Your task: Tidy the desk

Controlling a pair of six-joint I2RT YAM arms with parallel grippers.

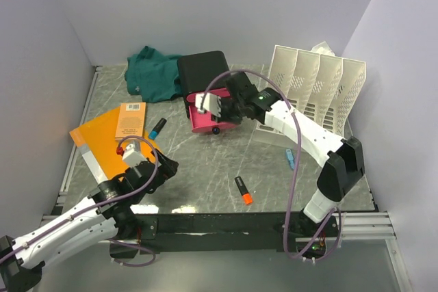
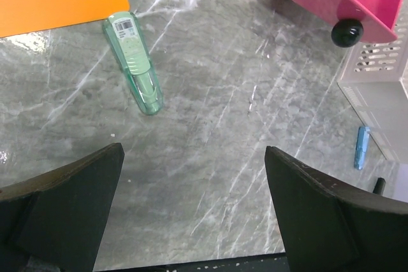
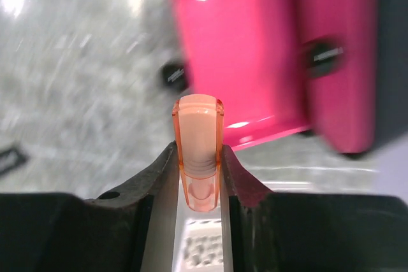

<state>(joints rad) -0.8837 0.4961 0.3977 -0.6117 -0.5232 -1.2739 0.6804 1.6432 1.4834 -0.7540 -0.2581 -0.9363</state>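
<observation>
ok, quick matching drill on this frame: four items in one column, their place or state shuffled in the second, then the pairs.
Things:
A. green cloth
B. orange-and-black marker
C. translucent orange piece
D. white file rack

Places or states:
1. clamped between the right fingers
2. standing at the back right corner
3. lying loose near the front edge of the desk
4. heaped at the back, left of the black box

Pairs: A-4, B-3, C-1, D-2
</observation>
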